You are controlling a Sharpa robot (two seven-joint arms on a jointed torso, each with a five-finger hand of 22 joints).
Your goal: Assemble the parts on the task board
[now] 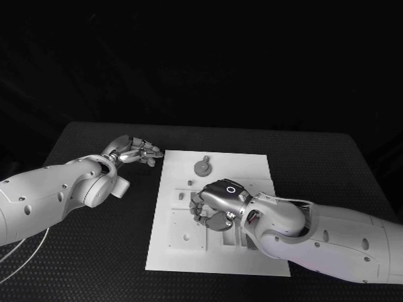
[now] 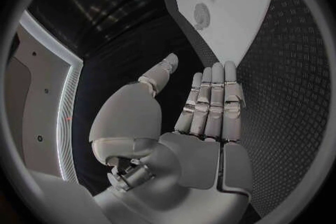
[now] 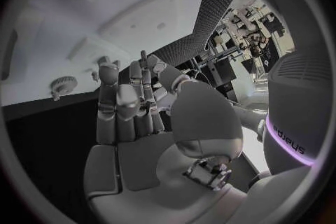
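Overhead, right hand (image 1: 221,204) over the task board (image 1: 247,163); left wrist view: open fingers (image 2: 210,101).

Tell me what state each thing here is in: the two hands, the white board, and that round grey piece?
Left hand: open, holding nothing, off the board's far left corner.
Right hand: over the middle of the board; whether it holds anything cannot be told.
Task board: lying flat on the table.
Round grey part: lying on the board near its far edge, untouched.
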